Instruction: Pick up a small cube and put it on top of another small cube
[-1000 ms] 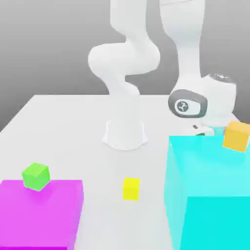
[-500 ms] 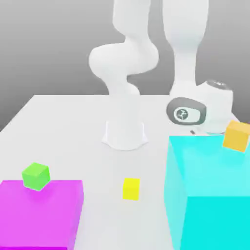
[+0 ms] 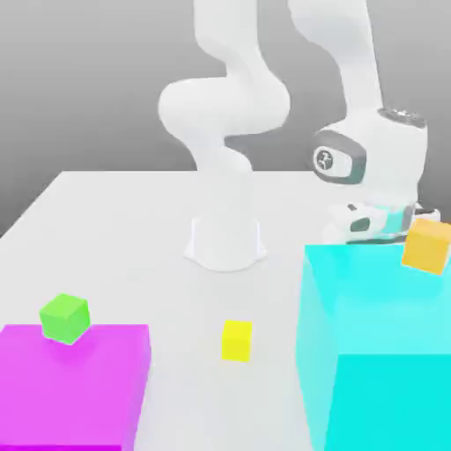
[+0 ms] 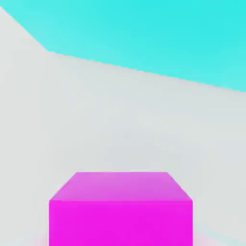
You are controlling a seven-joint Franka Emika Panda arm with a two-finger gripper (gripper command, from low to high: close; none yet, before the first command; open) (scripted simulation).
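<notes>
- Gripper [image 3: 380, 231] sits behind the big cyan block [image 3: 374, 335] in the exterior view, hand lifted clear of the table [image 3: 132, 229]; jaws nearly closed, clamped on the small magenta-pink cube [image 4: 120, 209], which I see close up in the hand view, right under the cam.
- Nearest in the exterior view: large magenta block [image 3: 70, 383] at that view's left w/ a green cube [image 3: 64, 318] on its top back edge.
- Yellow cube [image 3: 236, 340] on the table btwn the magenta block & cyan block.
- Orange cube [image 3: 428, 246] on the cyan block's top, exterior view's right, just beside the hand.
- Farthest: arm base [image 3: 225, 242], mid-table.
</notes>
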